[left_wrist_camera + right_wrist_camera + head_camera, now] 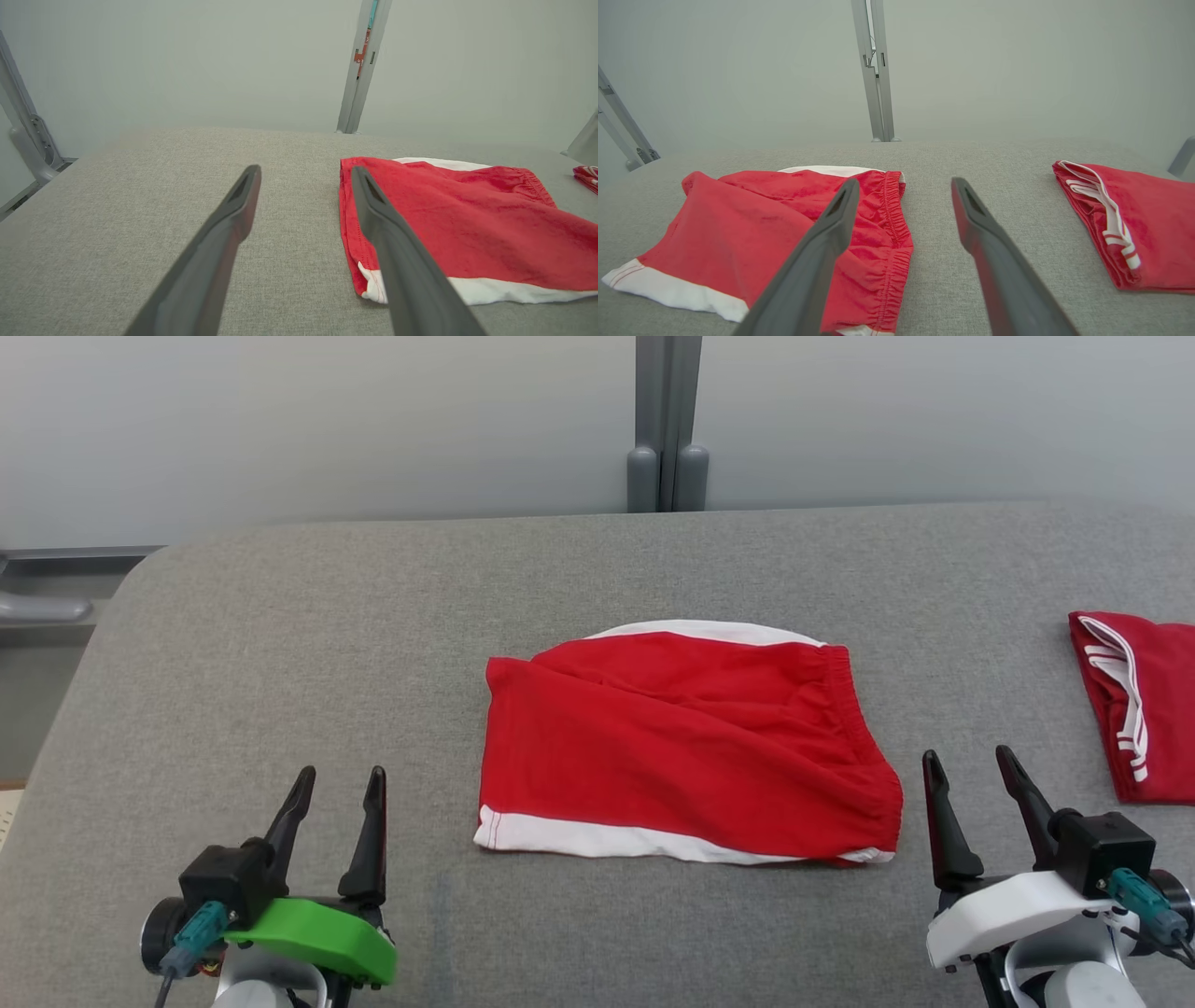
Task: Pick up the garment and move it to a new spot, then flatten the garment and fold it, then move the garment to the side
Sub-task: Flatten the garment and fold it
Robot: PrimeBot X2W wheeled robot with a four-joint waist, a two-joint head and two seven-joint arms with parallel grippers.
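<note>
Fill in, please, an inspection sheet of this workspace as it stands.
Surface: grey fabric-covered table, flat.
Job's things: red cloth shorts with white trim, folded over, mid-table, elastic waistband toward the right.
Clutter: second red garment with white stripes, folded, at the right edge.
Grippers: left gripper and right gripper open, empty, flanking the shorts without touching.
Cables: teal-plugged leads at both wrists, clear of cloth.
Surroundings: pale wall panels, grey upright post.

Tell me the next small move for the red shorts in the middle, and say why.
Probably ease the right gripper left and down toward the elastic waistband of the red shorts, to pinch it. Both it and the left gripper stand open, holding nothing, apart from the cloth, and the waistband edge lies nearest the right gripper.
</note>
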